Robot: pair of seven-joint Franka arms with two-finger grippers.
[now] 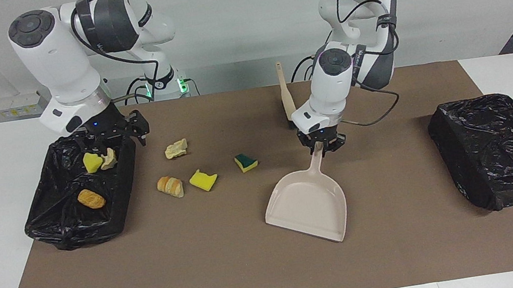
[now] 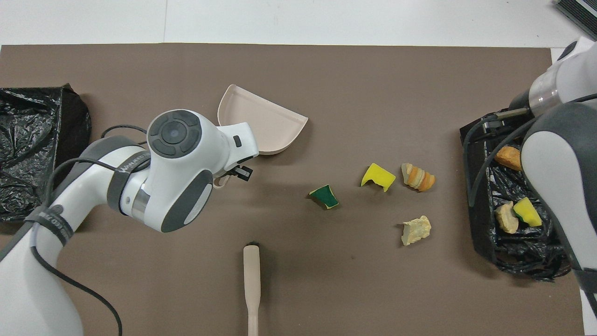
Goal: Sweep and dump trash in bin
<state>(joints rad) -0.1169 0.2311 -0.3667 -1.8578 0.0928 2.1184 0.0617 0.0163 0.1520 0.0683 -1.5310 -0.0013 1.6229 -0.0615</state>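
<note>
My left gripper point(image 1: 322, 147) is closing on the handle of the beige dustpan point(image 1: 307, 204), which slants with its handle end raised and its mouth turned away from the robots. Several pieces of trash lie on the brown mat: a green-backed sponge point(image 1: 246, 162), a yellow sponge point(image 1: 203, 180), a bread-like lump point(image 1: 170, 186) and a pale wad point(image 1: 176, 148). The black-lined bin point(image 1: 126, 175) at the right arm's end holds a yellow sponge point(image 1: 92, 162), a pale lump point(image 1: 108, 158) and an orange lump point(image 1: 91, 199). My right gripper point(image 1: 117, 133) hangs open and empty over that bin's nearer rim.
The beige brush point(image 1: 286, 97) lies on the mat nearer to the robots than the dustpan, handle toward them. A second bin wrapped in black plastic point(image 1: 498, 150) stands at the left arm's end. The brown mat point(image 1: 235, 277) covers most of the white table.
</note>
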